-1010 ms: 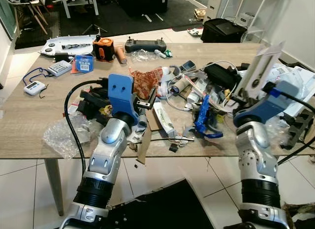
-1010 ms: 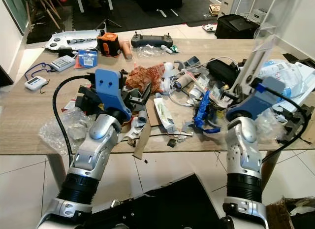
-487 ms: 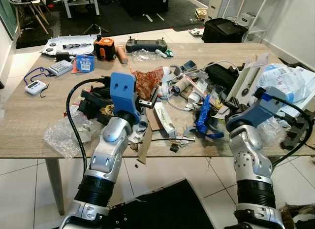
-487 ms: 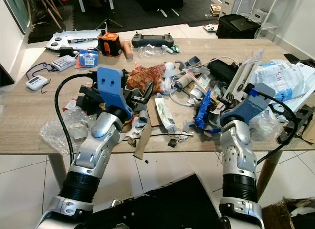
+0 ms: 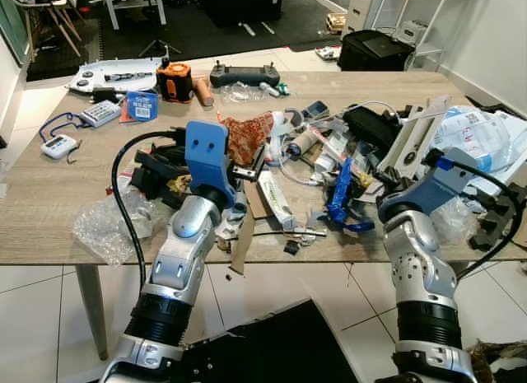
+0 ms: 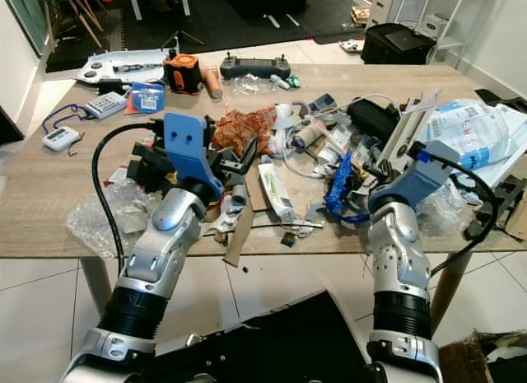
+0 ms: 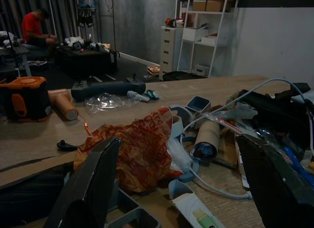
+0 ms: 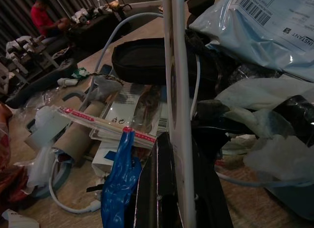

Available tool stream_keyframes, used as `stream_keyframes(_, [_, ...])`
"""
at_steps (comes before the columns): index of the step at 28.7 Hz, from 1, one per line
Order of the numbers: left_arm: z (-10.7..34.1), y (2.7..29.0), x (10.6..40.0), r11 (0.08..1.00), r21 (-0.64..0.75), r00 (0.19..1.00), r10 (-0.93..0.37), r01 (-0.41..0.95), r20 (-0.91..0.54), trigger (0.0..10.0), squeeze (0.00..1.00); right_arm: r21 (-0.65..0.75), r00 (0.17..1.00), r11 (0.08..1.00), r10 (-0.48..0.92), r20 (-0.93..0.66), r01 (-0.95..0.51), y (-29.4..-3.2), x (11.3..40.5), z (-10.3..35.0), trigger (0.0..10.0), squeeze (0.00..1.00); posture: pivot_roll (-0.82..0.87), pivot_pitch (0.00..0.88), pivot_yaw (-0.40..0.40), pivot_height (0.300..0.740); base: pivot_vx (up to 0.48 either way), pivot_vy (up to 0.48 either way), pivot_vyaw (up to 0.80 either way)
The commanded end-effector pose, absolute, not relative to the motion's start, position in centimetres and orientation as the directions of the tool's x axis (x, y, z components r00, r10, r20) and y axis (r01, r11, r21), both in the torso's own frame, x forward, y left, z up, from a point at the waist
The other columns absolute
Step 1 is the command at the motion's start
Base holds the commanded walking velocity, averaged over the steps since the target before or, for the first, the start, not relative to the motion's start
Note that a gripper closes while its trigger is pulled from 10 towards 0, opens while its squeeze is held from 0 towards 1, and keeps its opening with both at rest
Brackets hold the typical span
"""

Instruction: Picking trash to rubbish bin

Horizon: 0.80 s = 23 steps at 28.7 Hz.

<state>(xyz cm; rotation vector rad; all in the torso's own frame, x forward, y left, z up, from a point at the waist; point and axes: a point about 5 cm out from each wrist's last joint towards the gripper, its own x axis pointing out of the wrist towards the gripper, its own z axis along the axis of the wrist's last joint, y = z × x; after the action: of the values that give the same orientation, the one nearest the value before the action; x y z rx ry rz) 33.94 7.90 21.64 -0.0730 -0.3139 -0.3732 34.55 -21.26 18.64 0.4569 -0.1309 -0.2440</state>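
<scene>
Gripping a flat white card (image 5: pixel 416 140), the right end effector (image 5: pixel 394 175) holds it upright above the clutter beside the blue glove (image 5: pixel 339 195) on the counter (image 5: pixel 49 210). Lift straight up to clear cables. Left end effector (image 7: pixel 181 189) hovers released near the orange wrapper (image 7: pixel 140 149).

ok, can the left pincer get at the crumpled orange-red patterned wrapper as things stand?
Probably yes. The left pincer is open and aimed at the crumpled orange-red patterned wrapper, which lies just ahead between its fingers with its near side exposed. A cardboard tube and white cable lie beside it.
</scene>
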Motion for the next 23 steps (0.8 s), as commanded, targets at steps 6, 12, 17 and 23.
stream_keyframes(6, [21.1,7.77,33.87,0.926,0.0,0.885,-0.361,0.377,0.293,10.0,0.0,0.466,0.961,0.853,-0.276,0.023,0.234,-21.56,34.41,17.76,10.0,0.01,0.01,0.13,0.027,0.74,0.0,0.0,0.0])
stream_keyframes(12, [21.13,7.74,33.89,0.926,0.001,0.885,-0.362,0.378,0.293,10.0,0.0,0.469,0.959,0.849,-0.282,0.012,0.244,-21.65,34.31,17.58,10.0,1.0,0.01,0.13,0.027,0.74,0.0,0.0,0.0])
stream_keyframes(17, [21.1,7.69,33.89,0.925,0.001,0.884,-0.364,0.38,0.293,10.0,0.0,0.457,0.956,0.85,-0.294,-0.003,0.263,-21.81,34.21,17.47,10.0,1.0,0.01,0.13,0.027,0.74,0.0,0.0,0.0])
stream_keyframes(23, [21.1,7.7,33.87,0.925,0.002,0.884,-0.363,0.379,0.293,10.0,0.0,0.365,0.957,0.889,-0.289,-0.02,0.276,-21.8,34.28,17.59,10.0,0.04,0.01,0.13,0.027,0.74,0.0,0.0,0.0])
